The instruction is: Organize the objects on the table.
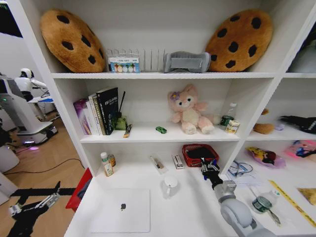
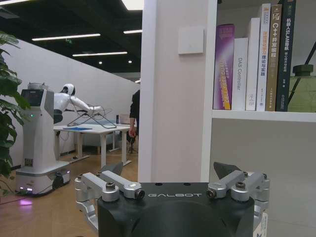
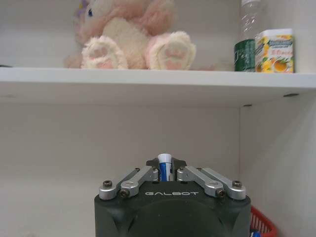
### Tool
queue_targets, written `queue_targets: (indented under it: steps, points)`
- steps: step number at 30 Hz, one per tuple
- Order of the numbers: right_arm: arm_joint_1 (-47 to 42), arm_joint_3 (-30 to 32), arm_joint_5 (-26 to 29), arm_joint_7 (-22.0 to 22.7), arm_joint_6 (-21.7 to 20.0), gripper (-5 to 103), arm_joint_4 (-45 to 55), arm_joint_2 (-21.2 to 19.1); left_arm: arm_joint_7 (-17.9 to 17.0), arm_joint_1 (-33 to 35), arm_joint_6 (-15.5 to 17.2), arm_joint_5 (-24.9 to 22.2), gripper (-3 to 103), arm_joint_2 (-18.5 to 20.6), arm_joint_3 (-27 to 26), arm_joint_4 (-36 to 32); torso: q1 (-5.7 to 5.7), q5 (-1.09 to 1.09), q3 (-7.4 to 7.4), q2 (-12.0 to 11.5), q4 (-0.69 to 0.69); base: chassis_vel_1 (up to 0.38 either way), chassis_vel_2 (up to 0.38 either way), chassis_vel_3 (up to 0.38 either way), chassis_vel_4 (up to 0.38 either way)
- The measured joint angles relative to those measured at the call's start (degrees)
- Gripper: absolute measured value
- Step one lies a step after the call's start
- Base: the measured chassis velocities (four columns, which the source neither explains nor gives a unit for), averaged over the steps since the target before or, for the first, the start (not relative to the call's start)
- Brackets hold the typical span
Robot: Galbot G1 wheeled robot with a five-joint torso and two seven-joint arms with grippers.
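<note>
Above the white table (image 1: pixel 197 207), my right gripper (image 3: pixel 165 165) pinches the blue pen (image 3: pixel 165 167) tight by the red basket (image 1: pixel 199 154). My left gripper (image 2: pixel 173 181) waits wide apart beside the table. I see the laptop (image 1: pixel 121 211) lying flat on it.

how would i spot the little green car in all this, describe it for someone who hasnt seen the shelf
Find the white shelf unit's middle shelf, where the pink plush toy sits. On the bare board between the plush and the row of books lies the tiny green toy car. It is the only green thing lying flat there, far smaller than its neighbours.
</note>
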Motion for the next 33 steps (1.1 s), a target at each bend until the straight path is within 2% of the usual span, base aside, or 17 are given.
queue_targets:
  steps: [2, 12, 24, 30, 32, 33]
  points:
    - [0.58, 1.21, 0.15, -0.52, 1.56, 12, -0.71, 0.61, 0.00, 0.00, 0.00, 0.00, 100, 0.00, 0.00, 0.00, 0.00, -0.01, 0.00, 0.00, 0.00, 0.000, 0.000, 0.000, 0.000]
    - [2.92, 5.34, 0.71, -1.51, 3.92, 12, -5.43, 0.55, 0.00, 0.00, 0.00, 0.00, 100, 0.00, 0.00, 0.00, -0.01, -0.01, 0.00, 0.00, -0.01, 0.000, 0.000, 0.000, 0.000]
    - [12.91, 1.19, 0.89, -2.82, 5.64, 12, -17.77, -0.23, 0.00, 0.00, 0.00, 0.00, 100, 0.00, 0.00, 0.00, 0.00, 0.00, 0.00, 0.00, 0.00, 0.000, 0.000, 0.000, 0.000]
    - [15.24, -0.32, 0.28, -2.86, 6.32, 12, -20.90, -0.04, 0.00, 0.00, 0.00, 0.00, 100, 0.00, 0.00, 0.00, 0.00, 0.00, 0.00, 0.00, 0.00, 0.000, 0.000, 0.000, 0.000]
    - [15.17, -0.53, 0.27, -3.01, 6.32, 8, -20.93, 0.11, 0.00, 0.00, 0.00, 0.00, 100, 0.00, 0.00, 0.00, 0.00, -0.01, 0.00, 0.00, 0.01, 0.000, 0.000, 0.000, 0.000]
    - [14.78, -0.60, 0.29, -3.30, 6.32, 13, -20.68, 0.26, 0.00, 0.00, 0.00, 0.00, 100, 0.00, 0.00, 0.00, 0.00, -0.01, 0.00, 0.00, 0.00, 0.000, 0.000, 0.000, 0.000]
